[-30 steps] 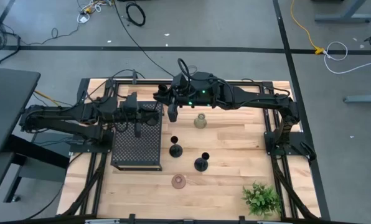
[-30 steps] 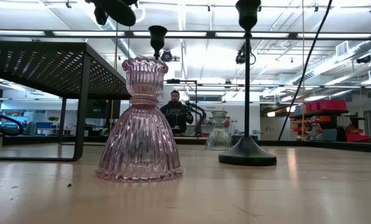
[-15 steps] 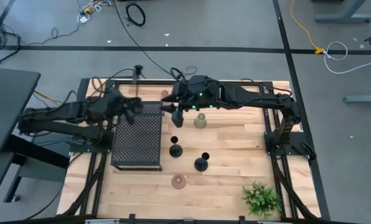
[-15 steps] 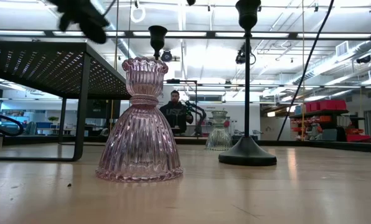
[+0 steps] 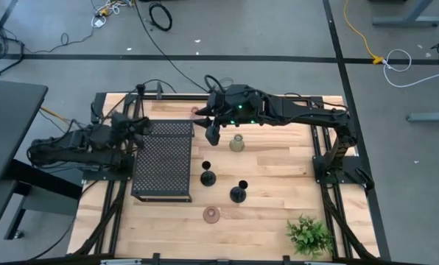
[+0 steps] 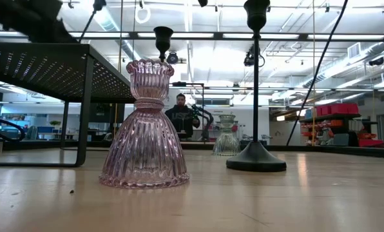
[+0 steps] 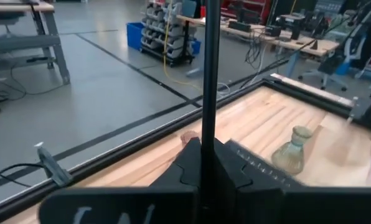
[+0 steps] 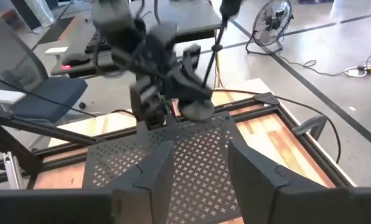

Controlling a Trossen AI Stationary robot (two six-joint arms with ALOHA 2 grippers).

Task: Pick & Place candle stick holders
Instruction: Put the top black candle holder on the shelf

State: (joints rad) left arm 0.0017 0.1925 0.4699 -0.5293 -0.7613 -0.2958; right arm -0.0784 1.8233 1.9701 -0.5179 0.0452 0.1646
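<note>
My left gripper (image 5: pixel 138 124) is at the far left corner of the black perforated stand (image 5: pixel 160 165), shut on a black candle stick holder whose thin stem (image 7: pixel 209 68) rises past its fingers. My right gripper (image 5: pixel 212 134) is open and empty over the stand's far right corner, beside a pale green glass holder (image 5: pixel 237 143) standing on its base. Two black holders (image 5: pixel 207 177) (image 5: pixel 239 193) and a pink glass holder (image 5: pixel 212 214) stand on the table right of the stand. The pink holder (image 6: pixel 145 125) fills the low view. My left gripper pinches the black holder's thin stem (image 7: pixel 205 134) between its two fingers. The fingers lie about level, pointing toward the table's right, across the stem. The stem (image 8: pixel 213 43) stands roughly upright above the fingers, lifted clear of the stand. The holder's base is hidden.
A green leafy plant (image 5: pixel 308 234) stands at the near right corner. A small pinkish thing (image 5: pixel 196 112) sits by the table's far edge. Bare wood lies between the holders and the right frame. In the low view a person (image 6: pixel 181 116) is in the room beyond the table.
My left gripper has drawn back from over the stand toward the table's left edge, still shut, and the black holder has gone with it. My right gripper has shifted slightly toward the green glass holder.
</note>
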